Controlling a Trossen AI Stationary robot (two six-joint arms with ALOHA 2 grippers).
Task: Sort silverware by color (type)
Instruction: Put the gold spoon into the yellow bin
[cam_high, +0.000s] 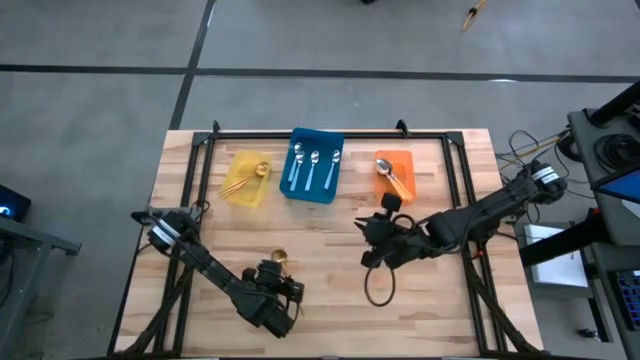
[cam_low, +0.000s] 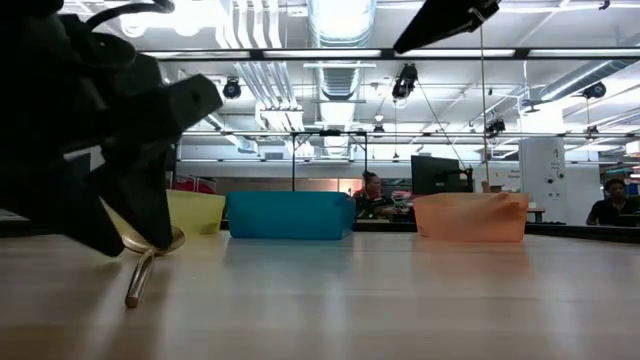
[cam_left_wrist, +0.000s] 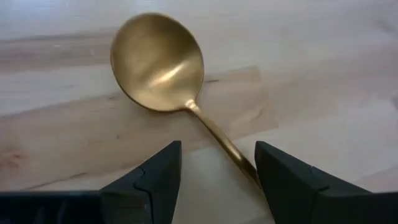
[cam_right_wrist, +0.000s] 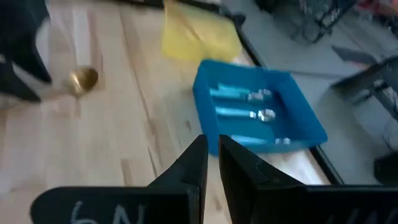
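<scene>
Gold spoon (cam_left_wrist: 163, 68) lies flat on the counter (cam_high: 330, 255), its handle running between the spread fingers of the left tool (cam_left_wrist: 217, 171), apparently for a pickup toward the yellow bin (cam_high: 246, 180), while the right tool (cam_right_wrist: 211, 163) waits nearly closed, empty.

From my remote console, the rig sits in what I take for an open-plan robotics lab or industrial workspace. Beyond the wooden table (cam_high: 330, 250), the low view shows an exposed ceiling (cam_low: 330, 60) of ducts, pipes and strip lights. People (cam_low: 372, 195) sit at desks behind a dark monitor (cam_low: 440, 175). From above I see a grey concrete floor (cam_high: 100, 110) with seams, a black metal frame (cam_high: 330, 133) around the tabletop, and cabled equipment (cam_high: 600, 150) alongside.
</scene>
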